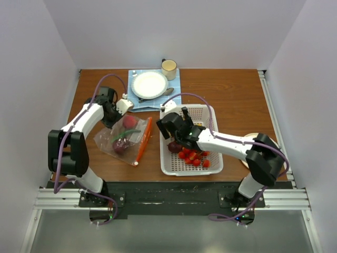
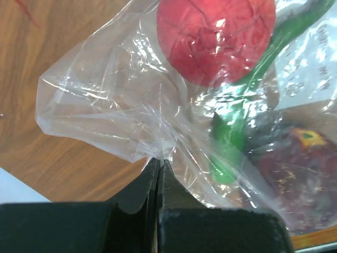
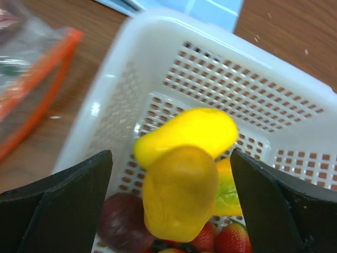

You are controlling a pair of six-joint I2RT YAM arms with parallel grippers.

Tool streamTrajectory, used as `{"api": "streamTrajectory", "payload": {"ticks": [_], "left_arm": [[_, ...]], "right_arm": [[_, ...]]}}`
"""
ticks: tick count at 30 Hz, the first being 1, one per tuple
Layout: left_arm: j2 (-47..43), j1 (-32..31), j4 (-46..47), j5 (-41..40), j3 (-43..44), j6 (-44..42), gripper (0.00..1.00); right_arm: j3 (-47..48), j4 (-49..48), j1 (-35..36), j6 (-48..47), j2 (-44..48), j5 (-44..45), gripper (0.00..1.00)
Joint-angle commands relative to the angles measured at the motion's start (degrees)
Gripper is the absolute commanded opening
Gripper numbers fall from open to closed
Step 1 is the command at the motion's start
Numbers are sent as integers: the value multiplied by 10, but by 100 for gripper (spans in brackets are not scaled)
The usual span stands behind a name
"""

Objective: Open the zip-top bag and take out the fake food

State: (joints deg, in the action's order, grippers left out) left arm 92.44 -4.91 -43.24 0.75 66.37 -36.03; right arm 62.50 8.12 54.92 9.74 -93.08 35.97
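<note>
**Left pincer clamping the bag, right pincer spread over the basket**

The wooden table [image 1: 237,95] is carrying everything. The white basket [image 1: 202,113] is sitting right of centre, and the zip-top bag [image 1: 108,139] is lying flat just beside it at its 9 o'clock. The bag is showing as clear, crinkled, glossy plastic, with its orange-red zip strip [image 1: 144,139] running along the edge facing the basket.

The left gripper [image 2: 159,163] is clenching a fold of the bag's plastic at the bag's 11 o'clock corner, jaws pressed together. The right gripper [image 3: 171,155] is hanging over the basket with its jaws spread wide; two yellow pieces [image 3: 187,132] are sitting between the fingers with a gap on either side.

Some fake food is lying inside the bag: a round red fruit [image 2: 216,37], a green stem-like piece [image 2: 237,121] and a maroon piece [image 2: 295,168]. More is lying in the basket: another maroon piece [image 1: 174,147] and a cluster of small red strawberries [image 1: 194,156] at the basket's 6 o'clock end.

At the table's 12 o'clock edge, a white plate [image 1: 149,84] is resting on a blue cloth [image 1: 174,76], with a cream mug [image 1: 169,68] at the plate's 1 o'clock.
</note>
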Motion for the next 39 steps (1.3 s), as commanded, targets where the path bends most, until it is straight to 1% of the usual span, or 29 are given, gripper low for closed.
{"api": "streamTrajectory", "payload": {"ticks": [1, 2, 4, 5, 7, 8, 10, 13, 14, 16, 19, 20, 22, 26, 30, 34, 39], "left_arm": [[-9, 1, -17, 1, 38, 6, 0], [-9, 0, -33, 5, 81, 7, 0], [-10, -5, -79, 14, 131, 7, 0], [-10, -7, -93, 15, 181, 7, 0], [-10, -16, -135, 18, 226, 6, 0], [-9, -18, -148, 21, 258, 4, 0], [-16, -21, -173, 30, 269, 3, 0], [-38, -21, -150, 24, 208, 1, 0], [-42, -21, -136, 19, 157, -1, 0], [-46, -21, -106, 9, 108, -2, 0], [-41, -21, -53, -6, 6, -7, 0], [-39, -21, -39, -34, -9, -9, 0], [-25, -20, 0, -55, -45, -18, 0], [-9, -19, 48, -99, -77, -32, 0], [3, -17, 91, -109, -96, -41, 0], [19, -13, 120, -103, -124, -44, 0], [46, -12, 147, -81, -142, -43, 0]], "right_arm": [[6, -56, 78, -33, 61, -32, 99], [3, -65, 96, -37, 59, -32, 99], [0, -92, 136, -47, 42, -18, 98], [-4, -103, 143, -47, 37, -16, 99], [-7, -128, 148, -40, 15, -25, 98], [-1, -130, 148, -37, 4, -30, 96], [9, -130, 148, -32, -16, -36, 93], [23, -137, 148, -31, -53, -42, 91], [30, -139, 148, -31, -68, -46, 91], [39, -141, 147, -33, -86, -49, 91], [58, -147, 145, -42, -117, -56, 90], [70, -147, 146, -44, -126, -57, 90], [78, -156, 143, -49, -150, -66, 89], [106, -163, 128, -46, -182, -90, 88], [115, -186, 110, -38, -206, -117, 86], [119, -220, 95, -27, -222, -138, 84], [125, -270, 94, -25, -238, -166, 83]]}}
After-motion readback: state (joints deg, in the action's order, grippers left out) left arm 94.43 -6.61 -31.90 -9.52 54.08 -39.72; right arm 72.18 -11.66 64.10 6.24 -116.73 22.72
